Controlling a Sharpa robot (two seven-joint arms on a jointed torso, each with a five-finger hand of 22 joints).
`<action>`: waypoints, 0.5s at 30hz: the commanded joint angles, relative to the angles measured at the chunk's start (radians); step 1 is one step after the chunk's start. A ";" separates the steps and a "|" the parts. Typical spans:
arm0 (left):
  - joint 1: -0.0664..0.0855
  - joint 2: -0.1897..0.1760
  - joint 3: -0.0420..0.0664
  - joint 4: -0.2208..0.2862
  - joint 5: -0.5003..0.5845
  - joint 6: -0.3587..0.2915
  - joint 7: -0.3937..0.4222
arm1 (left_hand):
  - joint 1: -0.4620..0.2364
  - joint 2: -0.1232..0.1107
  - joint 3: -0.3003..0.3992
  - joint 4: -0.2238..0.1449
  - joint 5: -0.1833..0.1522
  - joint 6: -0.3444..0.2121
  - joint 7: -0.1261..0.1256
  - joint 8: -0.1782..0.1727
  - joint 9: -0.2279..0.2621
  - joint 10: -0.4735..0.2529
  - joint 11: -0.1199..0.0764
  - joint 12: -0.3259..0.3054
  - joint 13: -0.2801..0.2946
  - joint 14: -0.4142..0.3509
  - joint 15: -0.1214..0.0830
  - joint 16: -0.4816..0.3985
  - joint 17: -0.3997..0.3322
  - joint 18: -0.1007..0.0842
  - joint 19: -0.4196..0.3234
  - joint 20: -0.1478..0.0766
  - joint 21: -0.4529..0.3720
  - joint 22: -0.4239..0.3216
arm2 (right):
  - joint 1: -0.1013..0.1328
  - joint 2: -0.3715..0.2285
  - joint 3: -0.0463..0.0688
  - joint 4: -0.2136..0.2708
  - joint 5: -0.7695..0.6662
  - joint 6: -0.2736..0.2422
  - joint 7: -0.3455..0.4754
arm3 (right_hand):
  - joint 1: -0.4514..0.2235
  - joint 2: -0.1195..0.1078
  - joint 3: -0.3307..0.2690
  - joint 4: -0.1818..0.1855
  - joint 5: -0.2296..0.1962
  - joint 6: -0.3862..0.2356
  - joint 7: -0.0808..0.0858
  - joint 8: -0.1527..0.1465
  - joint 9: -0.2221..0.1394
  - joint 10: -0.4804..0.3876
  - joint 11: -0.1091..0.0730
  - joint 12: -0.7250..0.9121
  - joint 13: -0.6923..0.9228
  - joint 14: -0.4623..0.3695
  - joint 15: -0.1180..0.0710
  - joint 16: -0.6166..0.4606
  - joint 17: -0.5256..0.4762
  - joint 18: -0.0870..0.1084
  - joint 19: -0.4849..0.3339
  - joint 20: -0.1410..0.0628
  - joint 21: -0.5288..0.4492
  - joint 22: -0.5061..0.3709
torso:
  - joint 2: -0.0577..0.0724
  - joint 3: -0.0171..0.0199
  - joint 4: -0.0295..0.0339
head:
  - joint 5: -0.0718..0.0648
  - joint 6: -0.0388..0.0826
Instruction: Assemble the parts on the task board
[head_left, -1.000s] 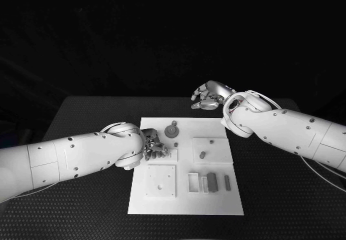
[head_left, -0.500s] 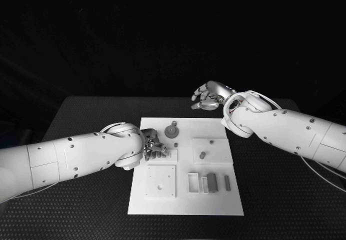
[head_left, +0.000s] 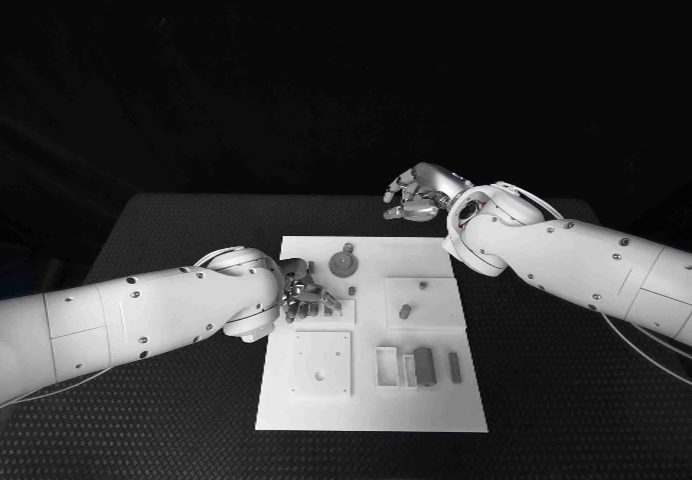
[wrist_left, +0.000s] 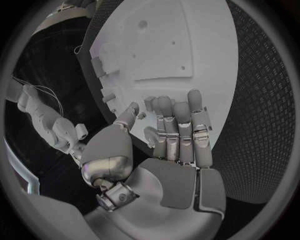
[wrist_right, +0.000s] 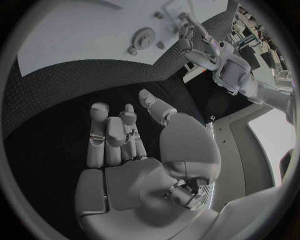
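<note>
Task board (head_left: 433, 410) seen at table centre, long side running 12 to 6 o'clock. Grey parts on it: round gear (head_left: 343, 262) toward 12 o'clock, slim pieces (head_left: 428, 366) beside empty white trays toward 5 o'clock. Left hand (head_left: 306, 297) placed over board's 9 o'clock edge, fingers curled together, nothing seen held. Right hand (head_left: 418, 195) raised beyond board at 1 o'clock, fingers bent inward, nothing grasped.

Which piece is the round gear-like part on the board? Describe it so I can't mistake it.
Start at the white task board in the middle of the black table. Go to its far edge, just past the left hand: the round toothed part lies there. It is the only disc-shaped piece; the neighbours are small pegs and bars.
</note>
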 joint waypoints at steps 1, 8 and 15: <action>0.001 -0.012 0.018 0.010 0.050 0.018 0.021 | -0.008 -0.003 -0.008 -0.001 -0.005 -0.010 -0.001 -0.009 0.000 -0.011 0.000 -0.002 -0.002 -0.012 0.001 0.004 -0.003 -0.012 -0.004 -0.001 -0.008 -0.003 | 0.000 -0.003 0.000 -0.003 -0.001 0.009 0.002 | 0.003 0.009 -0.003 -0.003 0.004 0.001 0.005 0.004 -0.001 -0.003 -0.006 0.001 -0.002 -0.005 -0.003 0.000 -0.001 0.039 -0.009 -0.001 -0.002 0.018 | -0.001 0.0007 0.0010 | -0.002 0.002; 0.010 -0.042 0.077 0.001 0.058 0.026 0.013 | -0.012 0.000 -0.008 -0.010 -0.004 -0.024 0.008 -0.021 -0.005 -0.028 0.008 -0.012 -0.008 -0.031 0.010 0.000 -0.009 -0.014 -0.017 0.005 -0.026 -0.010 | 0.000 -0.009 0.000 -0.005 -0.001 0.009 0.002 | 0.003 0.009 -0.003 -0.003 0.004 0.001 0.005 0.004 -0.001 -0.003 -0.006 0.001 -0.002 -0.005 -0.003 0.000 -0.001 0.039 -0.009 -0.001 -0.002 0.018 | 0.000 0.0010 0.0007 | -0.003 0.010; 0.047 -0.035 0.095 -0.083 0.056 0.077 0.002 | -0.008 0.008 -0.006 -0.017 -0.004 -0.027 0.011 -0.026 -0.007 -0.028 0.009 -0.012 -0.010 -0.033 0.011 0.002 -0.010 -0.014 -0.014 0.006 -0.029 -0.011 | 0.000 -0.010 0.000 -0.008 -0.001 0.009 0.001 | 0.003 0.009 -0.003 -0.003 0.004 0.001 0.005 0.004 -0.001 -0.003 -0.006 0.001 -0.002 -0.005 -0.003 0.000 -0.001 0.039 -0.009 -0.001 -0.002 0.018 | 0.000 0.0012 -0.0001 | -0.002 0.016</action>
